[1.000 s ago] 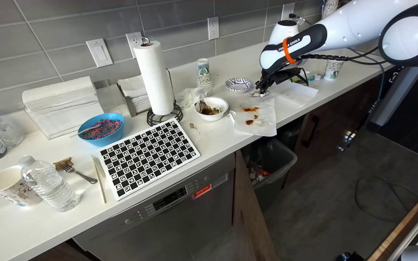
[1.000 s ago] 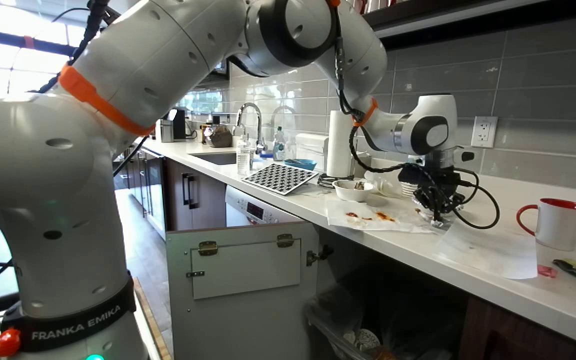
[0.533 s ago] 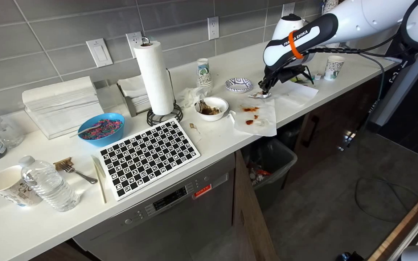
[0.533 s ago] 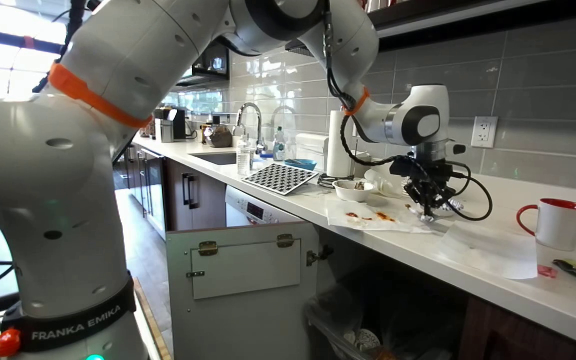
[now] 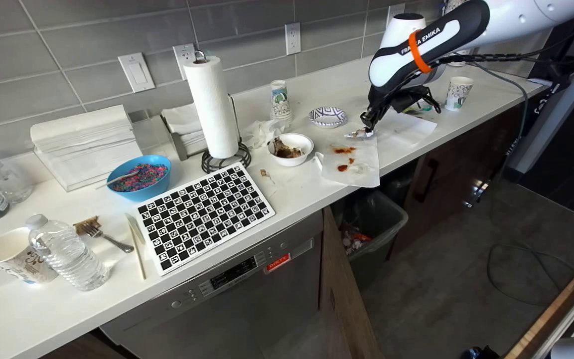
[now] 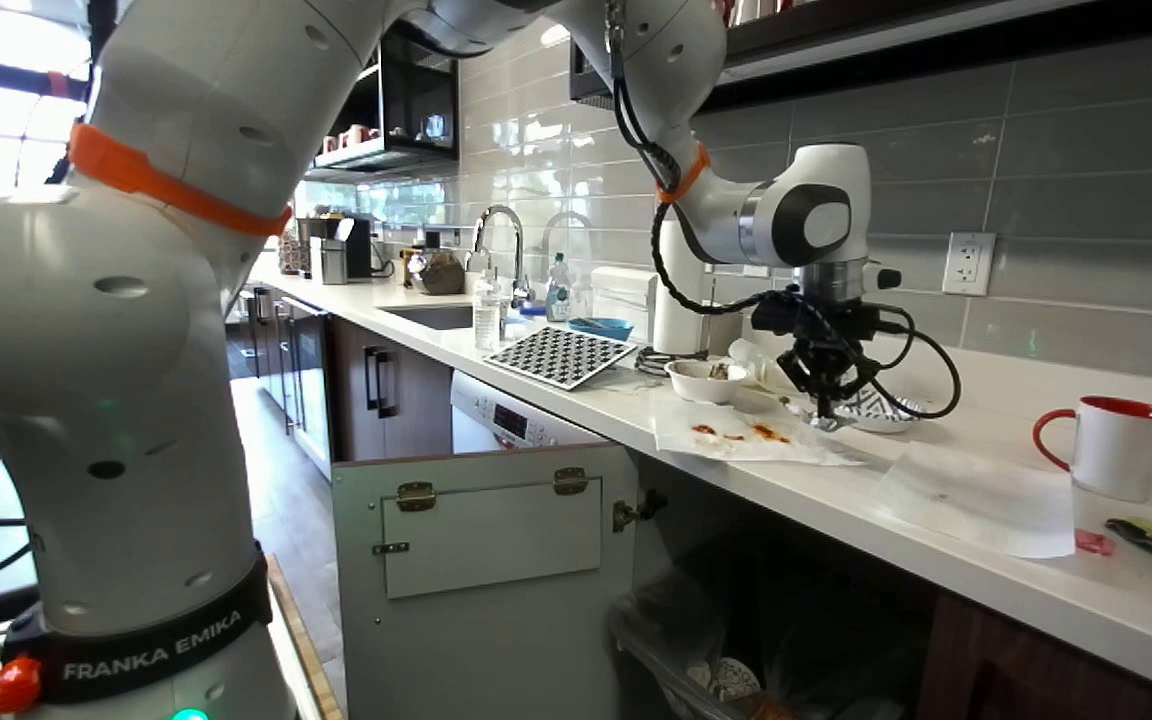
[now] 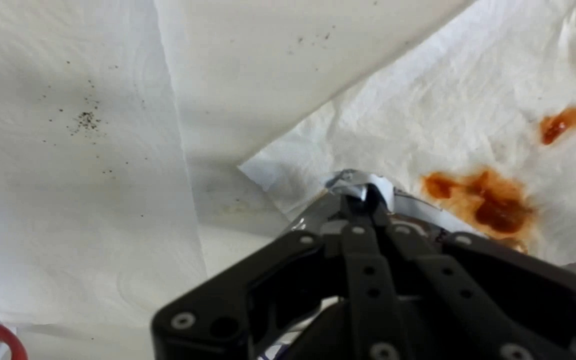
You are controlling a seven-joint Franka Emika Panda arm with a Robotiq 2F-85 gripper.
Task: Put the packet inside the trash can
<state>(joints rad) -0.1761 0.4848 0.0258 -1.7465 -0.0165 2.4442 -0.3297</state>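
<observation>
The packet is a small silvery, shiny wrapper that shows in both exterior views [image 5: 356, 134] [image 6: 826, 424] and in the wrist view [image 7: 420, 206]. My gripper [image 5: 368, 128], also seen in an exterior view [image 6: 824, 406] and the wrist view [image 7: 365, 197], is shut on one end of the packet. The packet hangs just above the counter, over the corner of the stained paper. The fingers hide part of it. The trash can [image 5: 394, 229] is a dark grey bin with a clear liner, below the counter edge. An exterior view shows its rim [image 6: 658, 660].
A stained paper [image 5: 361, 154], a white bowl [image 5: 297, 158] and a patterned plate [image 5: 328, 124] are near the gripper. A plain paper sheet [image 6: 981, 500] and a red-handled mug [image 6: 1121, 450] are on the counter. An open cabinet door [image 6: 486, 600] stands beside the bin.
My gripper has risen slightly with the packet in it. In an exterior view it has moved left and up, showing more of the patterned plate behind it. The fingers stayed shut.
</observation>
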